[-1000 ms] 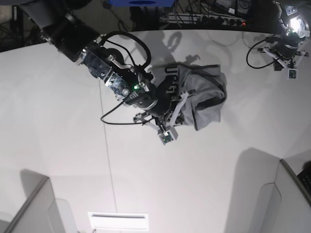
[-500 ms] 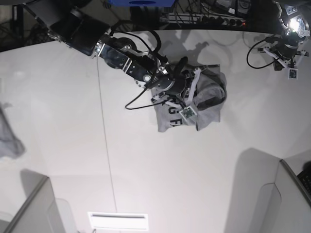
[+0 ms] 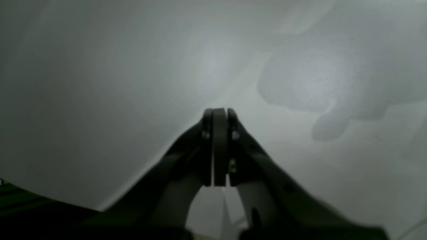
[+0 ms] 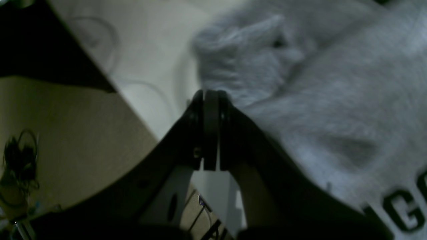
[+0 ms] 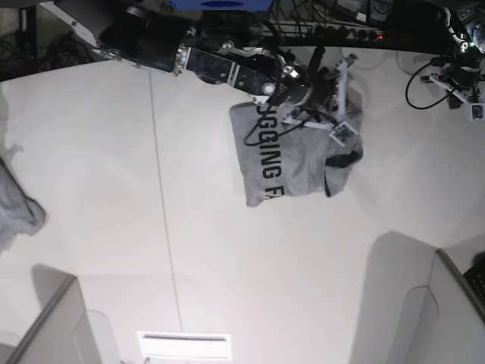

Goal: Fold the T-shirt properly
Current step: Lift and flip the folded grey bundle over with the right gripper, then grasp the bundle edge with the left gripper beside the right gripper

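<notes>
Your T-shirt [image 5: 292, 155] lies partly folded on the white surface [image 5: 227, 258], upper centre of the base view, black lettering facing up. Your right pincer [image 5: 342, 91] hangs over its upper right edge, jaws pressed together, gripping the cloth. Your left pincer [image 3: 216, 115], upper right corner, is likewise closed but empty.

Black block capitals "GGING" and "FA" on the grey T-shirt [image 5: 292, 155], partly covered.

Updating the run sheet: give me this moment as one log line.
T-shirt: part-folded, lettering up | right gripper: shut, holding shirt, over shirt's far edge | left gripper: shut, empty, over bare table | grey cloth: table's edge
</notes>
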You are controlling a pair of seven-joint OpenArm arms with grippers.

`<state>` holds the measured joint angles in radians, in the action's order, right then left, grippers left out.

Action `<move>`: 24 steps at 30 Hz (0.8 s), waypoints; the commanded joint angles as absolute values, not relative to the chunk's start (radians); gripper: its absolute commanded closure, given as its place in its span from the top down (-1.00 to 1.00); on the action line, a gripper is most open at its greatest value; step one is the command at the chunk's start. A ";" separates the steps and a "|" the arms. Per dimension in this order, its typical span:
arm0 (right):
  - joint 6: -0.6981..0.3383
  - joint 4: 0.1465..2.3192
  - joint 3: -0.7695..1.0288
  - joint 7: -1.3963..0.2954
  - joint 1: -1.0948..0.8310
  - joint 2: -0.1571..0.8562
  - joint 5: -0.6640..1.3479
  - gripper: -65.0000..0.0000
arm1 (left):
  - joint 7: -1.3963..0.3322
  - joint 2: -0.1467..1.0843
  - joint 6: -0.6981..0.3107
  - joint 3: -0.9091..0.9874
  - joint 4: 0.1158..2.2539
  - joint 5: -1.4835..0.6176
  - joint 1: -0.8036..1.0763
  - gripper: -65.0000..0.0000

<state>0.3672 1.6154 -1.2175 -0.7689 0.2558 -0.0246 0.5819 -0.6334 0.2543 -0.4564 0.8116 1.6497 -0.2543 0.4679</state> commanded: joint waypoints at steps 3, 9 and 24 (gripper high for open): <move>0.363 1.630 -1.287 -0.771 0.297 -0.073 0.579 -1.00 | -0.616 0.271 -0.456 0.839 1.662 -0.257 0.470 -1.00; 0.371 1.655 -1.357 -0.802 0.360 -0.099 0.576 -1.00 | -0.613 0.271 -0.456 0.839 1.644 -0.257 0.469 -1.00; 0.364 1.463 -1.222 -0.720 0.386 -0.094 0.576 -1.00 | -0.616 0.266 -0.456 0.839 1.647 -0.257 0.455 -1.00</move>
